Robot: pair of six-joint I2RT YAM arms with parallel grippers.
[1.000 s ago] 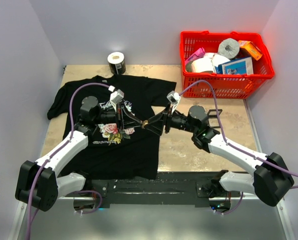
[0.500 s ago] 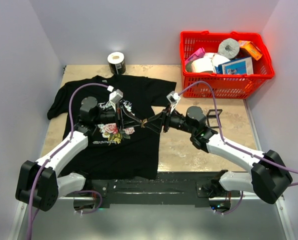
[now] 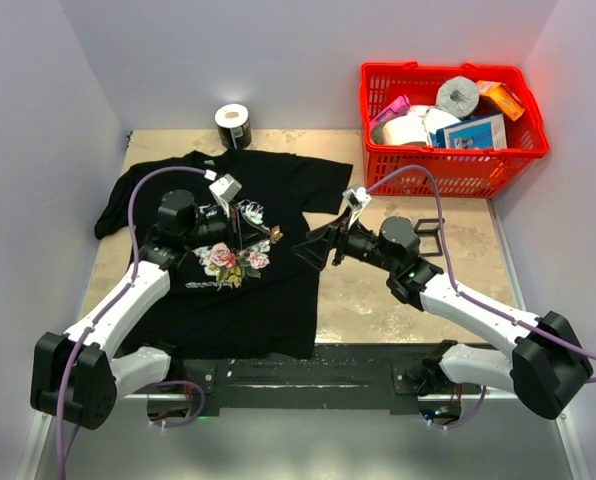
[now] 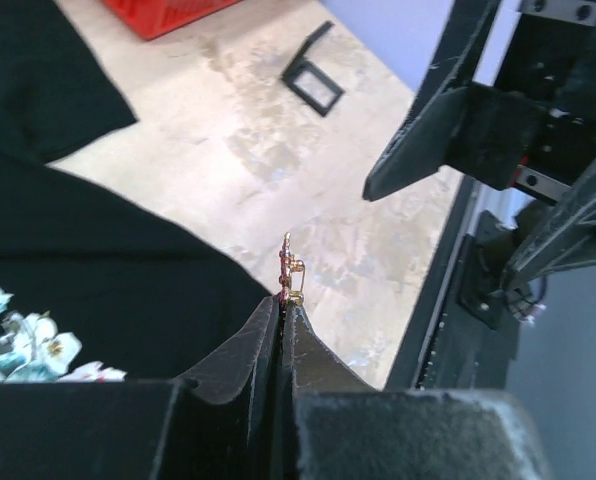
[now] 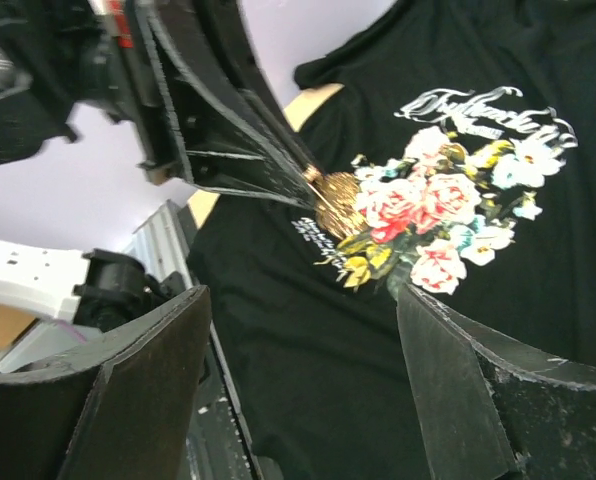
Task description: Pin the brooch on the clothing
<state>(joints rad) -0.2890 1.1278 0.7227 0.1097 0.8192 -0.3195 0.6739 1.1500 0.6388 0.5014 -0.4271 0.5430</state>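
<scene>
Evidently left gripper [image 4: 281, 315] clamps the brooch [image 4: 292, 275] over the T-shirt [image 3: 268, 300] with its clasp projecting, probably for the empty, wide-open right gripper [image 3: 311, 250].

The left gripper [image 3: 268, 237] points right, jaws pinched together on the brooch [image 4: 291, 276]. The right gripper [image 3: 310, 251] faces it, near but apart, jaws spread wide. Both arms reach forward and inward.
</scene>
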